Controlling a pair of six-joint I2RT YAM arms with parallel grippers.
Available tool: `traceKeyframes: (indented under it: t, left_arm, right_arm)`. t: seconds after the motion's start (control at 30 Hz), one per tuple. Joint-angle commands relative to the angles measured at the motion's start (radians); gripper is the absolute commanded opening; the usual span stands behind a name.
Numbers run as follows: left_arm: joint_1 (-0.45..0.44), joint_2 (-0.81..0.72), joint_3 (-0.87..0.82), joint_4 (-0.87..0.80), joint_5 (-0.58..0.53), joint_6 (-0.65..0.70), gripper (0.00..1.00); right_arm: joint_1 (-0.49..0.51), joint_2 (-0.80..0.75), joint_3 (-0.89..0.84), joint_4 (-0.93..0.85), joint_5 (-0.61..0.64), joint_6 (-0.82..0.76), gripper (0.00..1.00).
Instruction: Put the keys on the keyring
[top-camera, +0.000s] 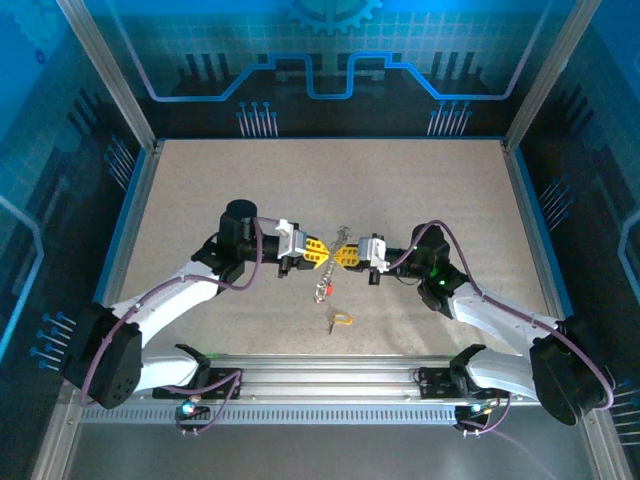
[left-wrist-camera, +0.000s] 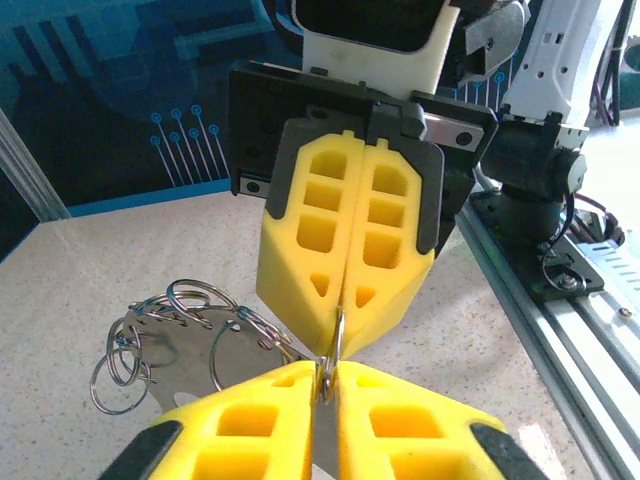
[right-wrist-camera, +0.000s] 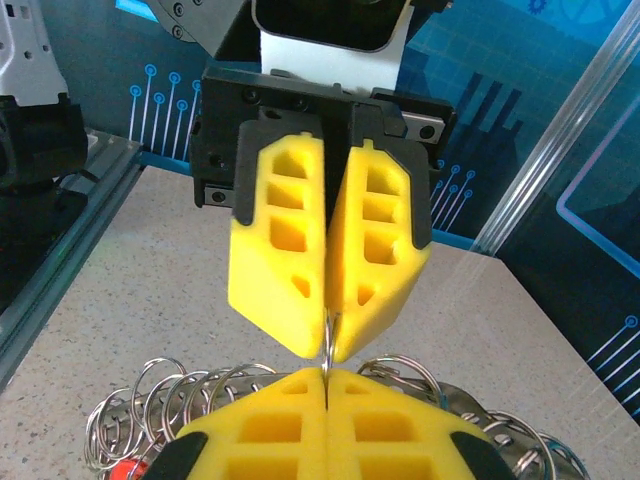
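Observation:
Over the middle of the table my left gripper (top-camera: 320, 253) and right gripper (top-camera: 345, 257) meet tip to tip. The right is shut on a thin silver keyring (left-wrist-camera: 340, 335) and the left is slightly open around it, one from each side. In the left wrist view my left gripper (left-wrist-camera: 328, 388) is slightly open around the ring's near edge and the right gripper's pads (left-wrist-camera: 390, 250) pinch its far edge. The right wrist view mirrors this, with the keyring (right-wrist-camera: 328, 340) held edge-on. A short chain with the red-headed key (top-camera: 323, 291) hangs below. The yellow-headed key (top-camera: 340, 320) lies loose on the table. The strap loop is hidden.
A bunch of spare silver rings on a metal plate (left-wrist-camera: 170, 345) hangs beside the held ring and also shows behind my right fingers (right-wrist-camera: 150, 400). A slotted rail (top-camera: 330, 372) runs along the near edge. Glass walls enclose the speckled table (top-camera: 200, 190).

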Motion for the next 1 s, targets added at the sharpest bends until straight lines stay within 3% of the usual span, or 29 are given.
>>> traceKeyframes:
  t: [0.0,0.7,0.9,0.97]
  left_arm:
    - [-0.007,0.008,0.04,-0.057,0.044,0.05,0.16]
    - [-0.019,0.025,0.086,-0.223,-0.005,0.175,0.14]
    - [-0.019,0.019,0.091,-0.229,-0.044,0.182,0.0]
    - [-0.019,0.016,0.089,-0.219,-0.048,0.181,0.0]
  right_arm:
    - [0.013,0.006,0.03,0.013,0.009,-0.001,0.0]
    - [0.015,0.009,0.037,0.008,-0.002,-0.008,0.0]
    - [0.015,0.015,0.045,0.004,-0.008,-0.009,0.0]
    - [0.015,0.019,0.053,-0.011,-0.015,-0.014,0.0]
